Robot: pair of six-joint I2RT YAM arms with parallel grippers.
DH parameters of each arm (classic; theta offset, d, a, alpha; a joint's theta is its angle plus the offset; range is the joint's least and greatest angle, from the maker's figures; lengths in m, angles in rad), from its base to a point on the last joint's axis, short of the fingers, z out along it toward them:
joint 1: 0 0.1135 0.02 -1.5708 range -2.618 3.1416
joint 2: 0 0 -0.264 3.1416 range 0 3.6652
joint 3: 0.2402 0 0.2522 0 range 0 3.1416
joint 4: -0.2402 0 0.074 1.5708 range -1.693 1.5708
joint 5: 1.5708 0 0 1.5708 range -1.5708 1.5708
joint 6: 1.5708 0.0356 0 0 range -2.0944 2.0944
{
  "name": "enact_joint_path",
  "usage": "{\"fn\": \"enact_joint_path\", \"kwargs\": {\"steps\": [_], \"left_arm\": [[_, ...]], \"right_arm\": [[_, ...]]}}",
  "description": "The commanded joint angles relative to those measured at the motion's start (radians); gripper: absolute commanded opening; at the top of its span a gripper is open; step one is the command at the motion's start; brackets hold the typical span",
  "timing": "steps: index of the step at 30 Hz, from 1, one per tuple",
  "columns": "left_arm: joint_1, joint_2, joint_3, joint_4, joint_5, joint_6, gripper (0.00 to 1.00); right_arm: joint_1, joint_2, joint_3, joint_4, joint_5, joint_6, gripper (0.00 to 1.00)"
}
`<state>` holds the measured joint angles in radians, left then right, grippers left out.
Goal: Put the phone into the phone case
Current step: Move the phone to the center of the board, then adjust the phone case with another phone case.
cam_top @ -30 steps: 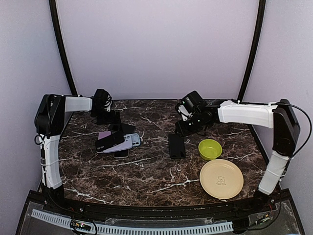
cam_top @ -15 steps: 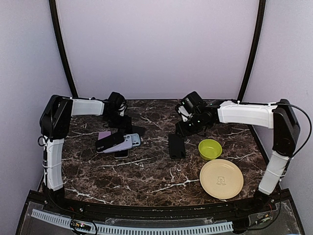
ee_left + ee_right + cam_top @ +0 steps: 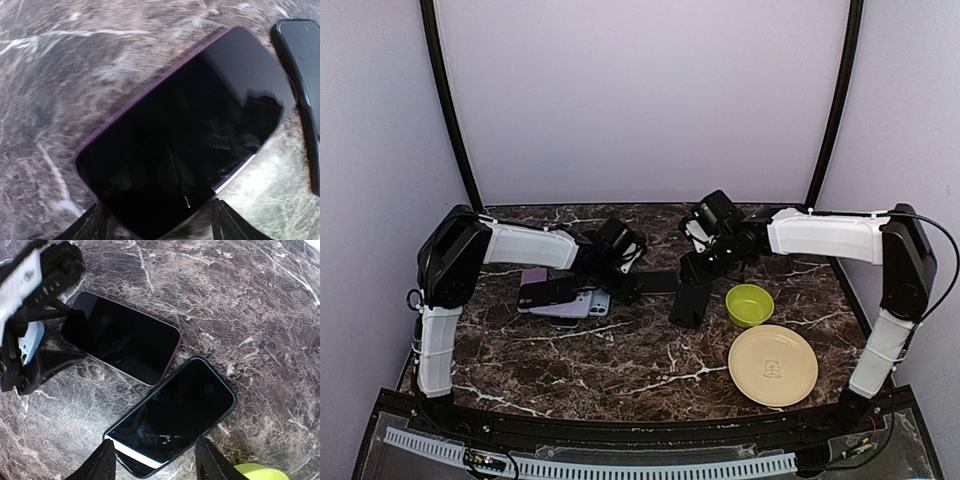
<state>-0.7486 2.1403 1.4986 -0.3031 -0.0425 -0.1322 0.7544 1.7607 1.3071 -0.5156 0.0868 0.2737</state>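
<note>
2 tools engaged
On the bench (image 3: pixel 250 300), left tool (image 3: pixel 157 224) clamps the phone (image 3: pixel 185 135); right tool (image 3: pixel 156 462) grips the phone case (image 3: pixel 172 415) end.

The table (image 3: pixel 620 350) is dark brown marble veined with white. The phone (image 3: pixel 190 140) has a glossy black face and a purple edge. The case (image 3: pixel 175 415) is black with a dark teal rim. At lower right the bowl (image 3: pixel 749 303) is lime green and the plate (image 3: pixel 772 364) cream. The walls (image 3: pixel 640 100) are pale lilac.
</note>
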Motion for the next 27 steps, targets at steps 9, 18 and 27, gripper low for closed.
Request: {"fn": "enact_joint_path", "kwargs": {"steps": [9, 18, 27], "left_arm": [[0.084, -0.15, 0.032, -0.12, 0.074, 0.064, 0.86], [0.243, -0.394, -0.092, -0.194, 0.08, 0.098, 0.88], [0.286, -0.46, -0.182, -0.235, 0.016, 0.125, 0.89]], "right_arm": [[-0.011, 0.189, 0.255, 0.008, -0.15, -0.355, 0.9], [-0.111, 0.544, 0.635, -0.054, -0.236, -0.304, 0.77], [-0.14, 0.744, 0.814, -0.139, -0.229, -0.199, 0.33]]}}
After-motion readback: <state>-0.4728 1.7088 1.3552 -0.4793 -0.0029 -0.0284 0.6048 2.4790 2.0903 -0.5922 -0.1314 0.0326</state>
